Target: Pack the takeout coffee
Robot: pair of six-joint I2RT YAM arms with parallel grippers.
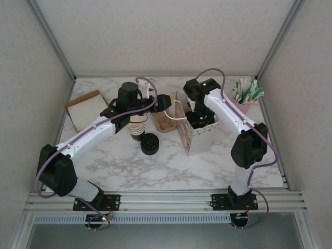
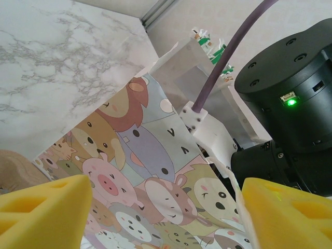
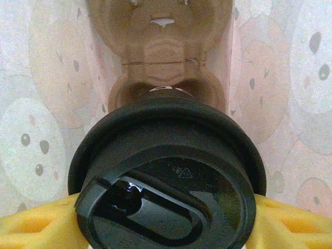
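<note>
lidded cup entering the bag: grip sound, seating unconfirmed

nearest me on the marble table (image 1: 155, 174), the pile of loose lids (image 1: 149, 143) and the stack of cups (image 1: 137, 128) stand apart from the work and play no part in it. just to the right of them stands the printed bag (image 1: 185, 136). the left gripper (image 2: 166, 215) hangs at the bag's rim, jaws wide apart and the bag's white handle looped over its fingers, with the printed wall in front of it. the right gripper (image 3: 165, 231) reaches down into the bag and is clamped from both sides on the takeout coffee (image 3: 166, 135). its black lid (image 3: 155, 207) is on. past the cup shows a brown pulp carrier (image 3: 161, 46); it appears to lie in the bag, though i cannot be sure.

recommendation: lower the cup straight and upright, centred over a socket of the carrier and away from the paper walls. release only once the base is seated. then lift out vertically so the fingers do not drag the lid. the left gripper would do well to steady the rim.

markings: the bag carries cartoon animals and no words. the lid bears a small embossed mark, too faint to read. no brand is legible. at the far right, a pink holder of stirrers (image 1: 246, 96) shows no readable print.
</note>
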